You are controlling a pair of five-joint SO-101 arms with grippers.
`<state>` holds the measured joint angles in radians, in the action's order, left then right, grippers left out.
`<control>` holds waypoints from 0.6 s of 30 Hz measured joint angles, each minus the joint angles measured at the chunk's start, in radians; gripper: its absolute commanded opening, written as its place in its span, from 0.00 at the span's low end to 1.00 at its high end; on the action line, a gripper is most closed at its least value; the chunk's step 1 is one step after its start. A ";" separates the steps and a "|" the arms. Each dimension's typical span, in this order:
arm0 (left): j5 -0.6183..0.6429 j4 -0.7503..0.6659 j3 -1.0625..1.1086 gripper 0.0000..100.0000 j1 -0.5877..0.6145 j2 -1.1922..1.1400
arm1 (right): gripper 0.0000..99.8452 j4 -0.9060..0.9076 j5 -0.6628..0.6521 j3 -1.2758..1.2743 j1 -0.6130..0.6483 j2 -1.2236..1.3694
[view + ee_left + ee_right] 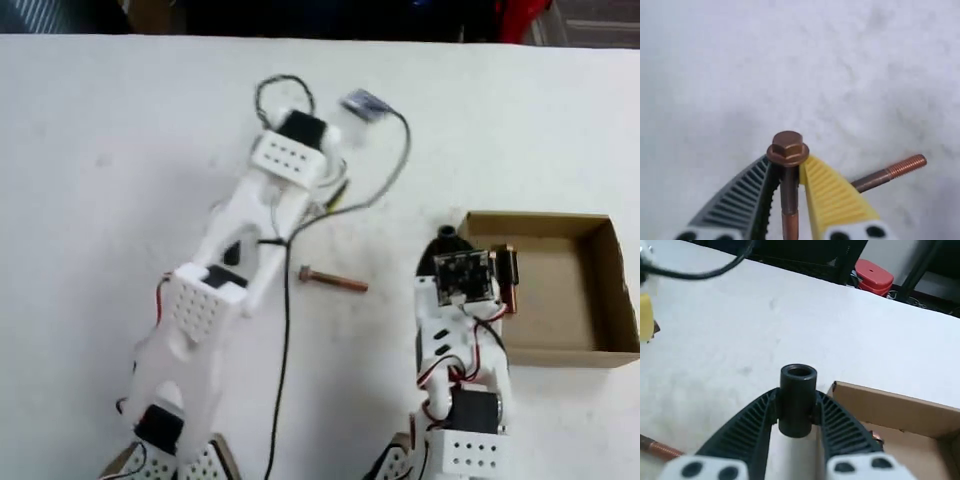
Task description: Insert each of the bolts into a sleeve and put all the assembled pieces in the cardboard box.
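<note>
My left gripper, with one black and one yellow finger, is shut on a copper hex-head bolt, head pointing away from the wrist. A second copper bolt lies loose on the white table between the two arms. My right gripper is shut on a black sleeve held upright with its bore open at the top, beside the far-left corner of the cardboard box. In the high view the left gripper is at the table's middle, and the sleeve is at the box's left edge.
A black cable loops over the table past the left arm, with a small bluish tag near the far side. A copper-coloured piece shows inside the box. The table's far edge borders a dark area with a red object.
</note>
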<state>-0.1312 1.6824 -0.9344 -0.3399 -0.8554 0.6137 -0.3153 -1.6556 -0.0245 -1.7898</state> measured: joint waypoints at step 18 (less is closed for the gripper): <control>0.167 0.091 0.012 0.02 0.164 0.109 | 0.02 -0.012 0.000 -0.009 0.420 0.000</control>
<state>0.0361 1.7729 -0.9221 -0.1757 -0.7465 0.6015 -0.3153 -1.6648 0.3959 -1.7898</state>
